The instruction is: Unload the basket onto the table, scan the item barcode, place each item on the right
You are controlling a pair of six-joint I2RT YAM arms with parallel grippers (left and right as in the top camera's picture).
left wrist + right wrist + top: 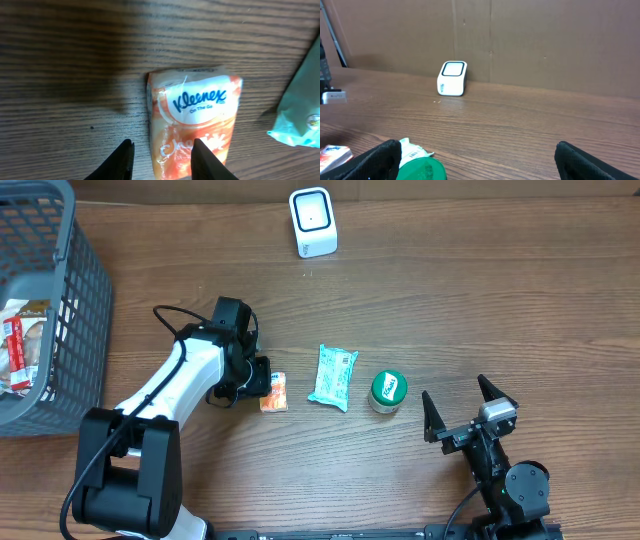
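An orange Kleenex tissue pack (274, 392) (192, 120) lies flat on the wooden table. My left gripper (256, 383) (162, 150) hovers over its near end, jaws apart; the pack's left edge sits between the fingers and one finger overlaps its face without pinching it. The white barcode scanner (313, 222) (452, 78) stands at the far edge of the table. My right gripper (454, 387) (477, 150) stands wide open near the front right, holding nothing.
A teal packet (333, 376) (300, 110) lies right of the tissue pack, then a green-lidded tub (388, 391) (420, 170). A grey basket (70, 300) with packaged goods stands at the far left. A brown cardboard wall backs the table.
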